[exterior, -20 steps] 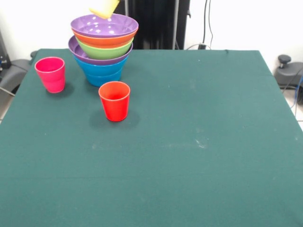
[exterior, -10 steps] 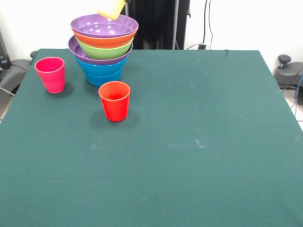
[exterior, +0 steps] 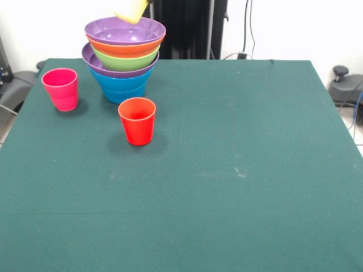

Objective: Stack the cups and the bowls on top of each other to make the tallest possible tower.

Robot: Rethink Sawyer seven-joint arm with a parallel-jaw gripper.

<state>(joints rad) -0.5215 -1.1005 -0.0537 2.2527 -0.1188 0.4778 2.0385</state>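
Observation:
The tower (exterior: pixel 125 59) stands at the table's far left: a nested pile of bowls, blue lowest, then purple, lime green and orange, with a wide purple bowl (exterior: pixel 125 30) on top. A yellow cup (exterior: pixel 131 9) hangs tilted in the air just over that top bowl's far rim, cut off by the picture's top edge. The gripper is above the top edge and does not show. A red cup (exterior: pixel 136 120) stands upright in front of the tower. A pink-magenta cup (exterior: pixel 60 89) stands upright to the tower's left.
The dark green table (exterior: pixel 227 187) stretches wide to the right and front of the cups. A black stand (exterior: pixel 187 28) rises behind the table's far edge. Cables and a dark fixture (exterior: pixel 343 85) lie beyond the right edge.
The yellow cup has shifted a little to the right and slightly down over the top bowl. The tower and the other cups have not moved.

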